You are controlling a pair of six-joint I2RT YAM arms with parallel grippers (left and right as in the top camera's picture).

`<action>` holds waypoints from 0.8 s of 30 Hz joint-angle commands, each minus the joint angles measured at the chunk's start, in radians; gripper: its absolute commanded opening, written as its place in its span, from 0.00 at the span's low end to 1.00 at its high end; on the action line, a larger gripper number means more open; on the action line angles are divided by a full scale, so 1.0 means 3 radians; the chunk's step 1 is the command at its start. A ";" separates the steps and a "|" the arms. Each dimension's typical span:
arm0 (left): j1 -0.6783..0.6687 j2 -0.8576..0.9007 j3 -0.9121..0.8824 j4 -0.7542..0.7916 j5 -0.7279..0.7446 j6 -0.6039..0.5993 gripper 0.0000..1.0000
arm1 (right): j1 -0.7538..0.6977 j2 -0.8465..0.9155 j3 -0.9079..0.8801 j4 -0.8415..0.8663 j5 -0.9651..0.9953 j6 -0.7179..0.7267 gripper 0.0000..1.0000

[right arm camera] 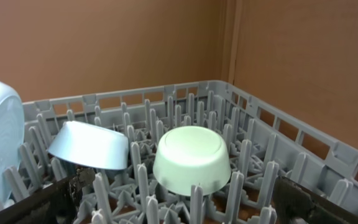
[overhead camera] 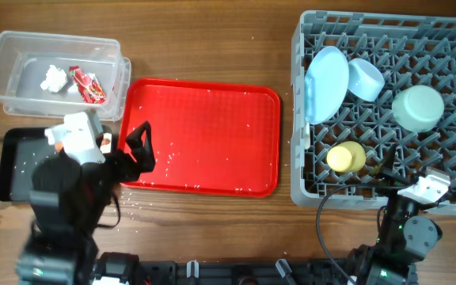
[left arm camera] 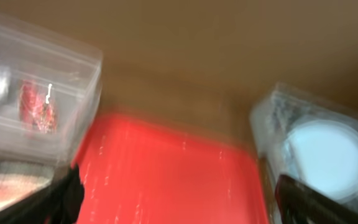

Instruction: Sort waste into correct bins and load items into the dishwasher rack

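Note:
The grey dishwasher rack at the right holds the pale blue plate on edge, the small light blue bowl, the upturned mint-green bowl and the yellow cup. The clear tub at the far left holds the white tissue and the red wrapper. The black tray is partly under my left arm. My left gripper is open and empty over the red tray's left edge. My right gripper is open and empty at the rack's near edge. The carrot and the spoon are hidden.
The flat red tray lies in the middle with pale rice-like specks on it. More specks lie on the table in front of it. The left wrist view is blurred. A brown wall stands behind the rack.

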 commanded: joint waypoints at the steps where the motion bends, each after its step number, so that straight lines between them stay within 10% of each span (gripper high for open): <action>1: 0.0179 -0.0675 -0.0955 0.0694 0.0136 0.0130 1.00 | -0.0008 -0.0027 -0.0004 0.0015 0.0013 0.0053 1.00; 11: 0.0318 -0.2018 -0.2646 0.1485 0.0240 0.0128 1.00 | -0.0008 -0.0027 -0.0005 0.0015 0.0013 0.0053 1.00; 24: 0.0271 -0.2018 -0.2750 0.1700 0.0240 0.0127 1.00 | -0.0008 -0.0027 -0.0005 0.0015 0.0011 0.0053 1.00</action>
